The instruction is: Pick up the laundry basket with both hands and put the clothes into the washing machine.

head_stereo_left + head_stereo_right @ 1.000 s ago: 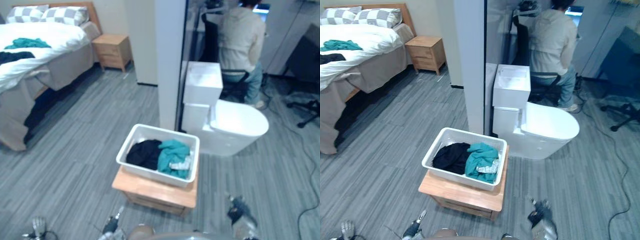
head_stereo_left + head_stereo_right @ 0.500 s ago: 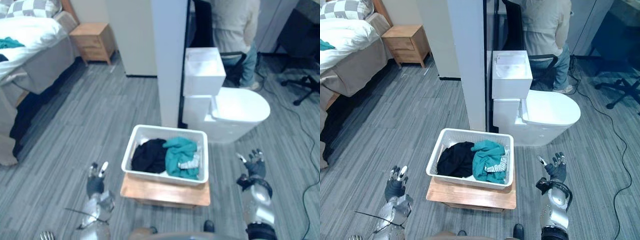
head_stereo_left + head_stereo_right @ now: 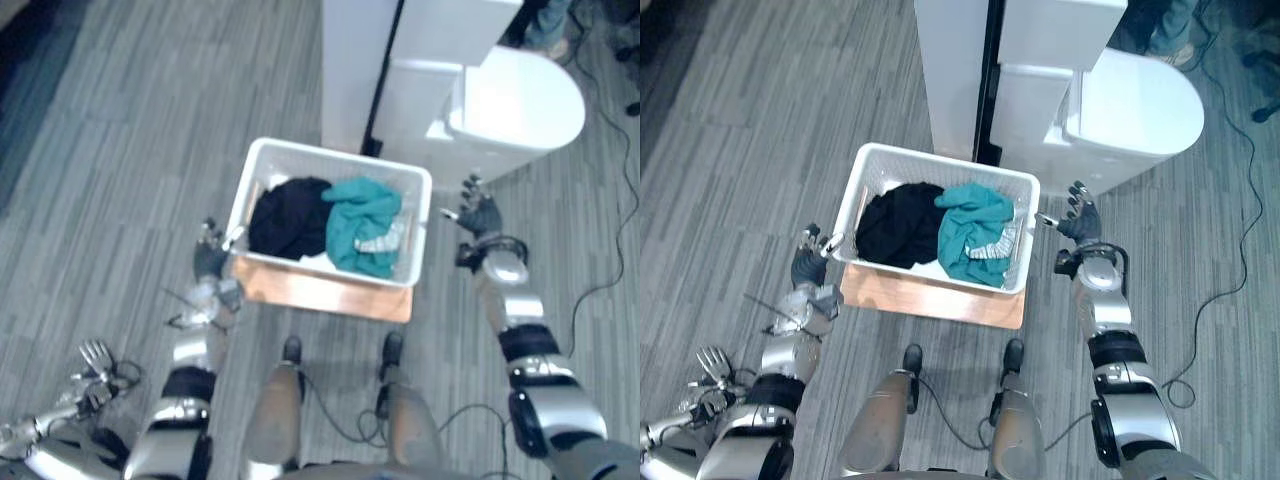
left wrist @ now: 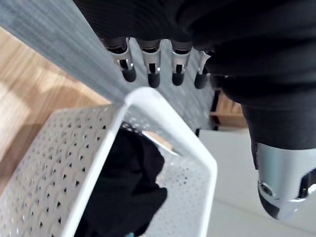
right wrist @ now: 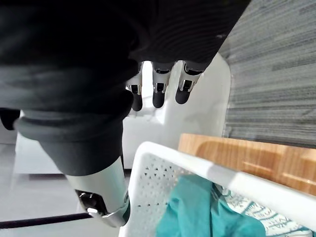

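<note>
Left robot hand (image 3: 808,268): fingers straight beside basket (image 3: 925,272), contact unclear.
Right robot hand (image 3: 1080,222): spread, near opposite end.
Next: curl under both rims together, lift level.

Left hand (image 3: 209,260): I am bringing it up beside the basket's (image 3: 345,160) left end.
Right hand (image 3: 481,216): I am bringing it up beside the right end.
</note>
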